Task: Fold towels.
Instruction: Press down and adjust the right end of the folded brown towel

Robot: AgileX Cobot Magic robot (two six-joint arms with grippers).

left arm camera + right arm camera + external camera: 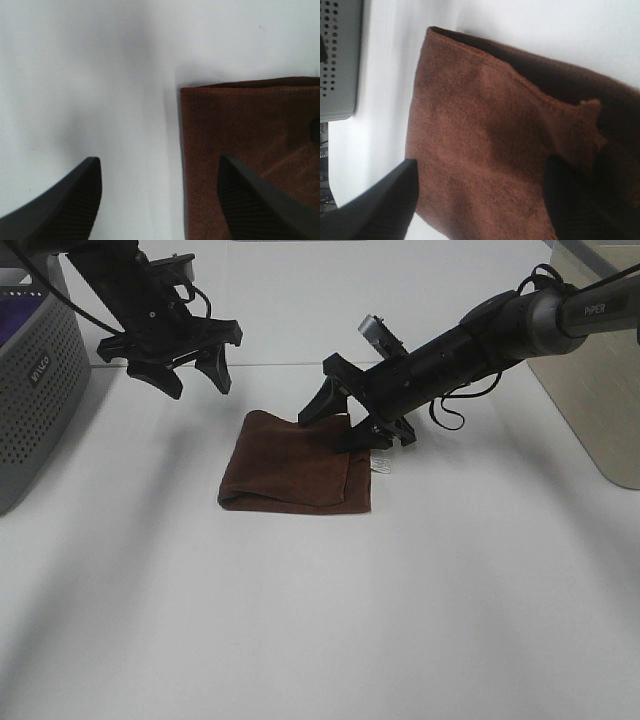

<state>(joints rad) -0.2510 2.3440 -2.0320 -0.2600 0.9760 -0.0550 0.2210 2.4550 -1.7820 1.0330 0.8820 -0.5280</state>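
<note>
White tabletop (320, 620), mostly bare. There's wide open room on the near side of the towel and to its right.

- Dark brown towel (295, 475) lies flat near the middle, doubled over. The right wrist view shows two layers, with the hemmed upper edge set back from the darker lower one and one upper corner kinked up.
- Small white tag (380, 467) sticks out from the towel's right edge onto the table.
- Right gripper (345, 420) is low at the far right corner of the towel with its jaws part open. One finger is at the far edge and the other at the right edge just above the tag. Nothing is clamped. I can't tell whether the tips touch the cloth.
- Left gripper (190, 375) is released, jaws apart, hanging off the towel's far left corner and apart from it. In its wrist view one finger is over bare table and the other over the towel's edge strip.
- Grey perforated basket (40, 390) sits at the table's left edge, well apart from the towel, with purple fabric (20, 325) inside.
- Beige block (600, 390) stands on the right side, also well apart.
</note>
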